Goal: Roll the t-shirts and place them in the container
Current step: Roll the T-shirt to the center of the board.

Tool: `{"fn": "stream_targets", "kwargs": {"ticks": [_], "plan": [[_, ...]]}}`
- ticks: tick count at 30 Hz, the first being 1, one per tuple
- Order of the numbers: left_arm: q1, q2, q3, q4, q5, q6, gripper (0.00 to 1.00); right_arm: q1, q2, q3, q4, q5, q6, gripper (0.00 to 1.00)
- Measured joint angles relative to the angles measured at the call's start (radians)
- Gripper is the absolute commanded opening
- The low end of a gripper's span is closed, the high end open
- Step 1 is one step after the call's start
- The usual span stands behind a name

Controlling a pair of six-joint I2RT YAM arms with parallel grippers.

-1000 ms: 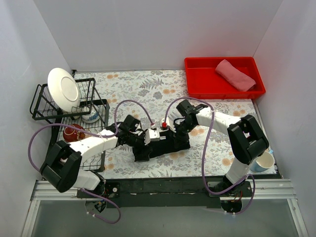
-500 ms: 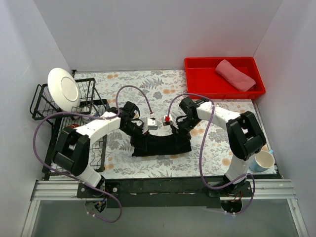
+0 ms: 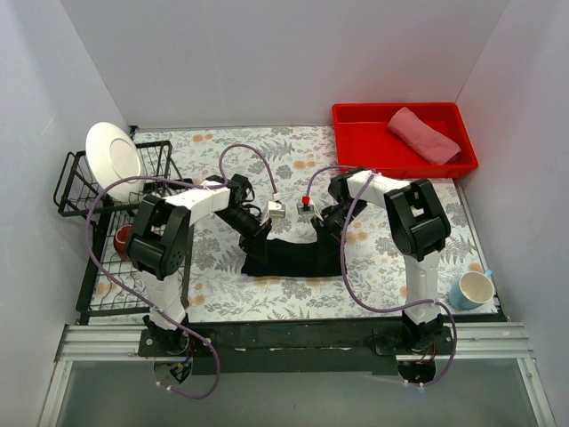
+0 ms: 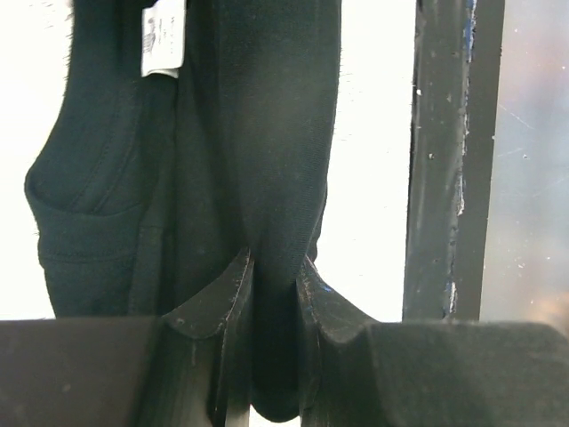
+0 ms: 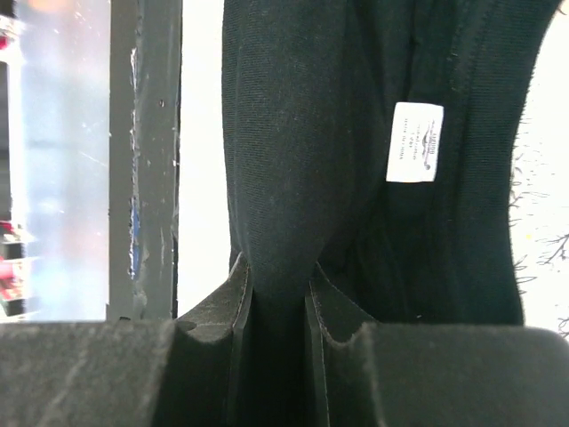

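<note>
The black t-shirt (image 3: 293,255) hangs as a wide strip between my two grippers over the floral cloth. My left gripper (image 3: 255,233) is shut on its left part; in the left wrist view the cloth (image 4: 249,160) is pinched between the fingers (image 4: 213,302), with a white label (image 4: 164,40) above. My right gripper (image 3: 327,222) is shut on its right part; the right wrist view shows the cloth (image 5: 293,151) pinched between the fingers (image 5: 342,307) and a white label (image 5: 414,142). The salmon-pink t-shirt (image 3: 424,133) lies rolled in the red tray (image 3: 356,151).
A black dish rack (image 3: 80,191) with a white plate (image 3: 114,161) stands at the left, with a red cup (image 3: 123,238) in a lower rack. A white mug (image 3: 471,289) stands at the right front. The black table edge (image 3: 293,336) runs along the front.
The left gripper has moved slightly away from the front edge, toward the back, drawing the left part of the black t-shirt with it. The pink t-shirt has not moved.
</note>
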Motion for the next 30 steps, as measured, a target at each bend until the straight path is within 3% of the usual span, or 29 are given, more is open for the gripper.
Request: {"fn": "stream_targets", "kwargs": {"ticks": [2, 3, 4, 9, 15, 20, 24, 30], "plan": [[0.009, 0.026, 0.015, -0.003, 0.0, 0.003, 0.12, -0.005, 0.04, 0.027, -0.02, -0.011, -0.001, 0.01], [0.014, 0.038, 0.021, 0.001, -0.002, 0.0, 0.27, -0.008, 0.058, 0.039, -0.03, -0.016, -0.002, 0.01], [0.018, 0.048, 0.025, 0.005, -0.002, -0.007, 0.33, -0.011, 0.076, 0.051, -0.04, -0.022, -0.002, 0.01], [0.062, 0.082, 0.058, 0.043, -0.063, -0.075, 0.48, -0.038, 0.165, 0.114, -0.101, -0.048, 0.006, 0.01], [0.106, 0.056, 0.147, 0.092, -0.164, -0.111, 0.55, -0.089, 0.25, 0.181, -0.159, -0.079, 0.033, 0.01], [0.077, -0.06, 0.134, 0.172, -0.232, -0.119, 0.58, -0.112, 0.259, 0.183, -0.172, -0.08, 0.033, 0.01], [-0.028, -0.226, 0.004, 0.277, -0.263, -0.1, 0.64, -0.117, 0.266, 0.183, -0.18, -0.086, 0.033, 0.01], [-0.238, -0.443, -0.332, 0.568, -0.369, -0.064, 0.69, -0.127, 0.287, 0.182, -0.188, -0.107, 0.045, 0.03]]}}
